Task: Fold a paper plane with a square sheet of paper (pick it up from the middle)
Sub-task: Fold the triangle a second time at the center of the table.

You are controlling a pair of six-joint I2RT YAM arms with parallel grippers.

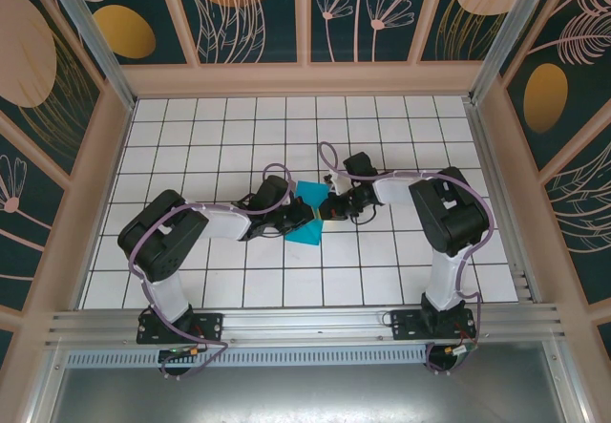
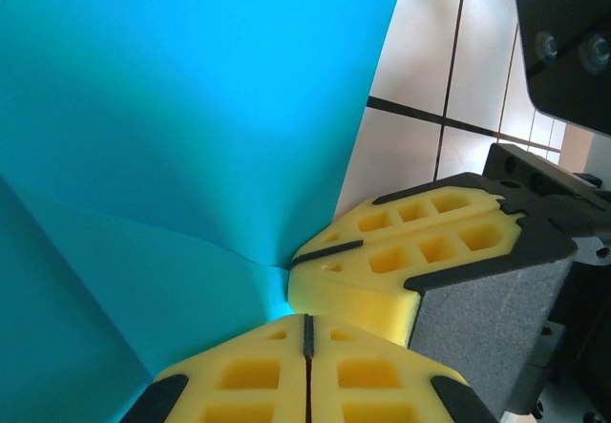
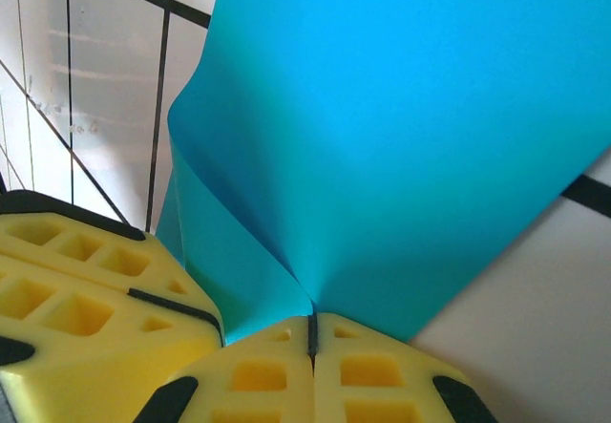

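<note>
Holds the square sheet of paper [image 1: 307, 215] mid-frame overhead, left gripper [image 1: 294, 217] and right gripper [image 1: 329, 209] both clamped shut on it.
Left wrist: pinches cyan at bottom centre, fanning toward upper left. Right wrist: same pinch, billowing upward. Looks light, limp, easily creased; best taken near the middle.
</note>
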